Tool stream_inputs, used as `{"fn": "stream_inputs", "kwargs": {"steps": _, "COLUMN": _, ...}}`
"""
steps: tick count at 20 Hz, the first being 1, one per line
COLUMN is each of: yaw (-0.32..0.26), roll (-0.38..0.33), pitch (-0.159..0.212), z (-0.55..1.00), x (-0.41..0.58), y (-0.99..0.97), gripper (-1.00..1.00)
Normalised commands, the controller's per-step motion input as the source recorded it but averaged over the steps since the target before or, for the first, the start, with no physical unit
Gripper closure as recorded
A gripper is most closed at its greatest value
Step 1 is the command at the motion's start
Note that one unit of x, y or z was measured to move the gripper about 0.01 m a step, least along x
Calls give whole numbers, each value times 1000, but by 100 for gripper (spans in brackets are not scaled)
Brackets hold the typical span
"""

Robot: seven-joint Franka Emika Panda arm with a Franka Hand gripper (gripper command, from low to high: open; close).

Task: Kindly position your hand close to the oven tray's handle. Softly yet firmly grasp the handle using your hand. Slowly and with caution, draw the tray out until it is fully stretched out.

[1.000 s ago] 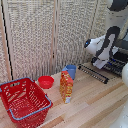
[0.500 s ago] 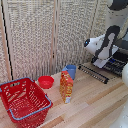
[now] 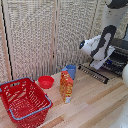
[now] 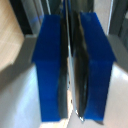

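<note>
At the exterior view's right stands the black and silver oven [image 3: 119, 56]. Its dark oven tray [image 3: 95, 72] sticks out over the wooden table toward the left. The thin dark handle [image 3: 86, 73] runs along the tray's outer edge. My white arm reaches down to it, with the gripper [image 3: 97, 65] at that edge. In the wrist view two blue fingers [image 4: 50, 65] stand close together, and a thin dark metal bar, the handle [image 4: 70, 65], is pinched between them. My gripper [image 4: 71, 67] is shut on the handle.
A red basket [image 3: 22, 100] sits at the front left of the wooden table [image 3: 95, 107]. A red bowl [image 3: 46, 81], a blue cup [image 3: 71, 71] and an orange packet [image 3: 66, 86] stand in the middle. Slatted panels [image 3: 45, 35] close the back.
The arm has shifted slightly toward the exterior view's left and the gripper has closed. The basket, bowl, cup and packet have not moved.
</note>
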Motion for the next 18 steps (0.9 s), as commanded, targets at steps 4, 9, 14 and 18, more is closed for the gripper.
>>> {"fn": "stream_inputs", "kwargs": {"steps": 4, "yaw": -87, "roll": -89, "pitch": -3, "z": -221, "x": -1, "y": 817, "gripper": 100}}
{"fn": "stream_inputs", "kwargs": {"steps": 9, "yaw": -69, "roll": -77, "pitch": -2, "z": -212, "x": -3, "y": 862, "gripper": 100}}
{"fn": "stream_inputs", "kwargs": {"steps": 14, "yaw": -63, "roll": -69, "pitch": -17, "z": -39, "x": 0, "y": 860, "gripper": 100}}
{"fn": "stream_inputs", "kwargs": {"steps": 18, "yaw": -128, "roll": -49, "pitch": -66, "z": 408, "x": 0, "y": 671, "gripper": 100}}
